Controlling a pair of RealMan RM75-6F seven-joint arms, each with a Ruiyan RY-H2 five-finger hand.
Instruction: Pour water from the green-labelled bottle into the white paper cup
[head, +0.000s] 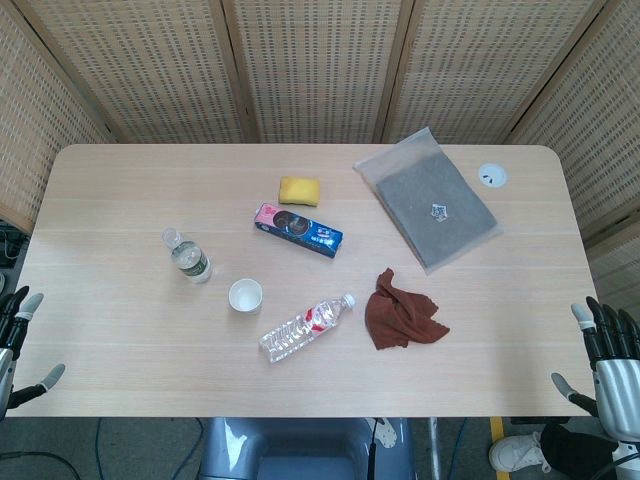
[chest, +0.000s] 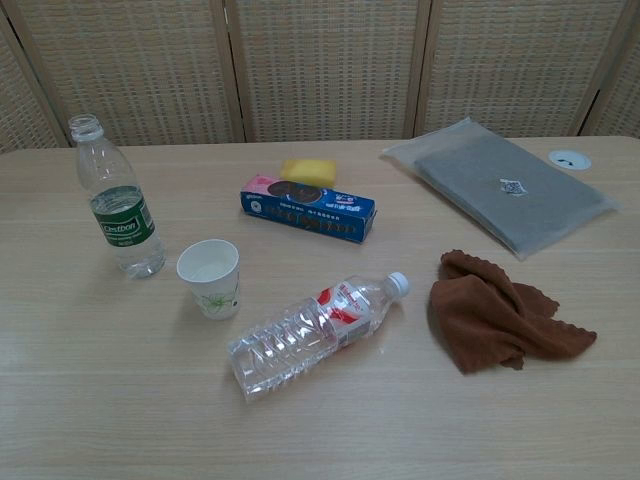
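Observation:
The green-labelled bottle (head: 187, 257) (chest: 116, 203) stands upright at the left of the table, without a cap. Just right of it and a little nearer to me sits the white paper cup (head: 245, 296) (chest: 210, 278), upright. My left hand (head: 18, 335) hangs off the table's front left edge, fingers spread, holding nothing. My right hand (head: 605, 350) hangs off the front right edge, fingers also apart and empty. Neither hand shows in the chest view. Both are far from the bottle and cup.
A red-labelled bottle (head: 304, 326) (chest: 318, 331) lies on its side right of the cup. A brown cloth (head: 402, 311) (chest: 497, 314), a blue biscuit box (head: 298, 230) (chest: 309, 208), a yellow sponge (head: 299, 190) (chest: 307, 170) and a bagged grey pad (head: 430, 197) (chest: 505, 183) lie further back and right.

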